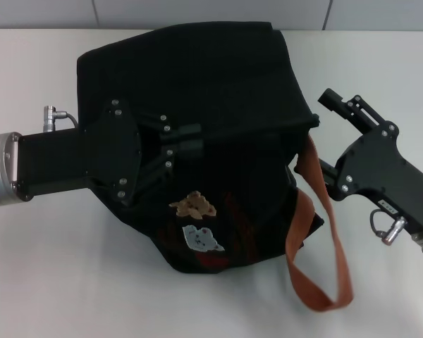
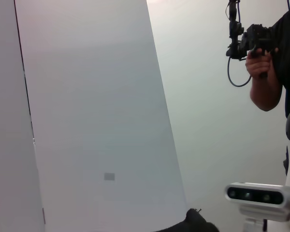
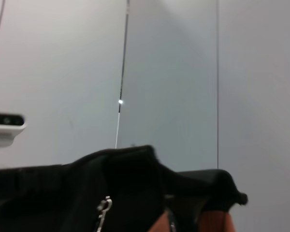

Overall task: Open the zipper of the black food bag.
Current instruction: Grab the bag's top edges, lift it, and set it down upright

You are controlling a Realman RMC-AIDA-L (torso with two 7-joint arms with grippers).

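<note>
At frame centre, left gripper [image 1: 190,141] fingers pressed together on black food bag [image 1: 225,84]; right gripper [image 1: 324,134] open. Zipper [image 3: 104,209] progress indeterminate.

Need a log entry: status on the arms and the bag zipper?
Left end effector on the black food bag, fingers together. Right end effector beside it, open. Zipper pull unheld.

My left end effector [image 1: 190,141] is matte black with silver screws and a silver wrist cuff; my right end effector [image 1: 324,134] matches, with a metal ring.
</note>
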